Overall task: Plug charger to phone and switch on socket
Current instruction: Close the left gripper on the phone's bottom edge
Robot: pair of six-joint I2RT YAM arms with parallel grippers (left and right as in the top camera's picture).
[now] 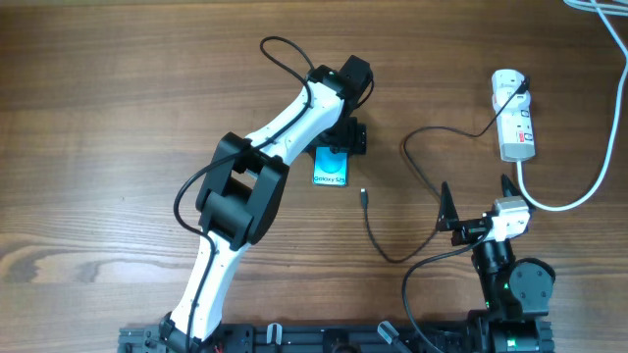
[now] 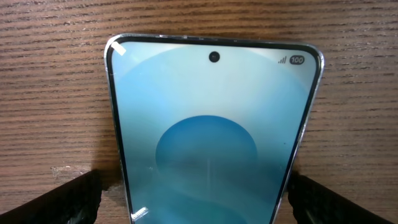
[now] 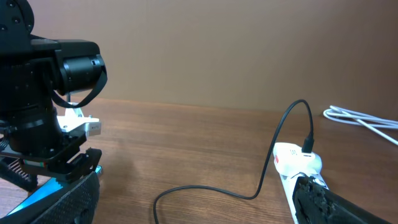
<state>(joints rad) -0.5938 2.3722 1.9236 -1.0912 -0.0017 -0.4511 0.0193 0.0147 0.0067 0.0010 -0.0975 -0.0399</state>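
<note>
Left pincer (image 2: 194, 198) is spread wide, straddling the phone (image 2: 211, 124) without clamping it. Just off to its side the charger (image 1: 364, 195) tip lies loose, not plugged in. Right pincer (image 1: 475, 186) gapes empty with the socket (image 1: 513, 118) ahead untouched, so I'd judge 0 of 2 steps done.

Matt, grained wooden table (image 2: 50, 93); glossy glass-fronted phone (image 2: 211, 124) with shiny, seemingly metal edge; smooth white plastic socket (image 1: 513, 126).

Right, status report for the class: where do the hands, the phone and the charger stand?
Left hand open, straddling phone. Right hand open, empty. Charger plug loose on table, not in phone. Nothing between them.
</note>
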